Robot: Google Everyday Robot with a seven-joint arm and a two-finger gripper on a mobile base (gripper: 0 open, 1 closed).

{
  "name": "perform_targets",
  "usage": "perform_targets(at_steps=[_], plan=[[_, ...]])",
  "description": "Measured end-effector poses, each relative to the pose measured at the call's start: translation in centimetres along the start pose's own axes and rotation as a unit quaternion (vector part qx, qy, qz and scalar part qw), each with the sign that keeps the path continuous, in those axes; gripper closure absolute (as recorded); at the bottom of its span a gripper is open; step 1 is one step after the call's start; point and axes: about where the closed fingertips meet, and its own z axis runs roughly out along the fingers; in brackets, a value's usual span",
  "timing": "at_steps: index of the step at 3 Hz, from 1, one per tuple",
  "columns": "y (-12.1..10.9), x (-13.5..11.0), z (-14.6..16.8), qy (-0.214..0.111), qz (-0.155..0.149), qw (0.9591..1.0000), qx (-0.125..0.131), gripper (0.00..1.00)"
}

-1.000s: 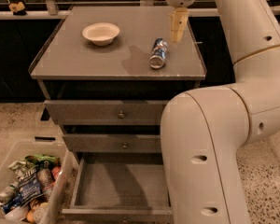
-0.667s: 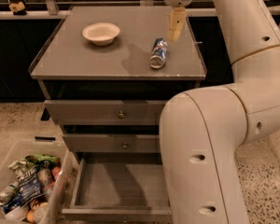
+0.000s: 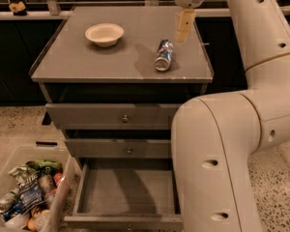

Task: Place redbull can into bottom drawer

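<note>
Our arm [image 3: 217, 168] fills the right side. The grey cabinet [image 3: 77, 62] carries 1 bowl [image 3: 104, 34] and the redbull can [image 3: 163, 55] on its top; the bottom drawer [image 3: 125, 192], lowest of 3, stands pulled out. The can lies on its side near the top's right edge, just in front of the gripper [image 3: 183, 30] and apart from it. The gripper is released, not clenched.

Gripper [image 3: 184, 25] high up, downward-facing, atop cream arm [image 3: 217, 149] in tall arch.

1 redbull can [image 3: 163, 55], 1 bowl [image 3: 104, 34], 3 drawers [image 3: 118, 148] (bottom drawer [image 3: 128, 192] open), 1 bin [image 3: 64, 190]; jaws above can.
</note>
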Motion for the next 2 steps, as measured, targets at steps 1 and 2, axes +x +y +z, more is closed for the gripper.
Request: perform_targets(at_steps=[1, 2], plan=[[0.92, 2.84, 1.35, -0.035, 0.018, 0.9991, 0.017, 0.00], [0.92, 2.84, 1.35, -0.035, 0.018, 0.9991, 0.017, 0.00]])
